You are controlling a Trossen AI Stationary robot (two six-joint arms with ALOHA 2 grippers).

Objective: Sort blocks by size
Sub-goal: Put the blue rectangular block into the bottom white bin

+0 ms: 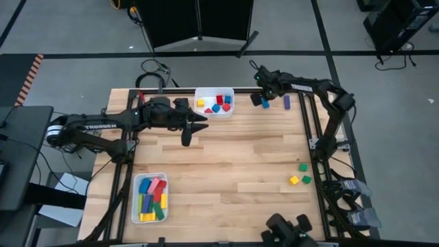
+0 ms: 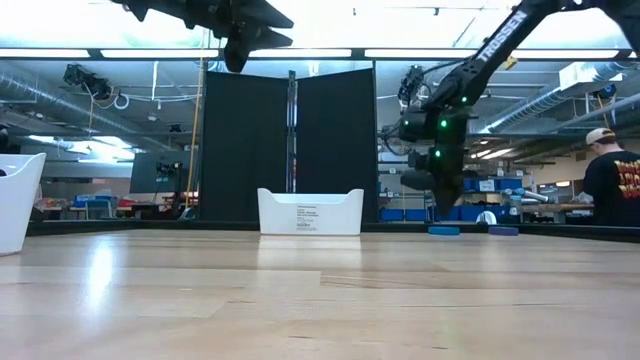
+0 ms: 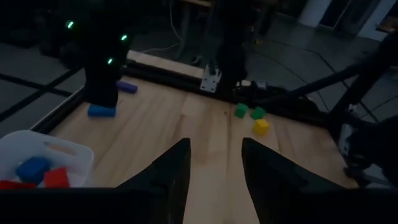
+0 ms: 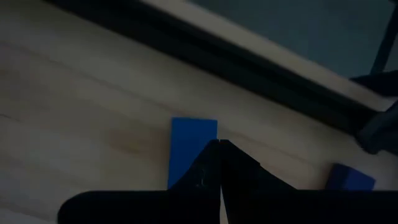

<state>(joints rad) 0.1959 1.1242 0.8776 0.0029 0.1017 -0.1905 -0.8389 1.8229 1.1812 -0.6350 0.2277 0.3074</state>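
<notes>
A blue bar and a purple bar lie flat at the table's far right edge. My right gripper hangs shut just above the blue bar, pointing steeply down; in the low view a small gap shows between the right gripper and the blue bar. Two green cubes and a yellow cube sit near the right edge. My left gripper is raised high near the far tray, open and empty in its wrist view.
A white tray at the far edge holds small red, blue and yellow cubes. Another white tray at the near left holds several longer bars. Bare wood lies between them. A person stands in the room beyond the table's right side.
</notes>
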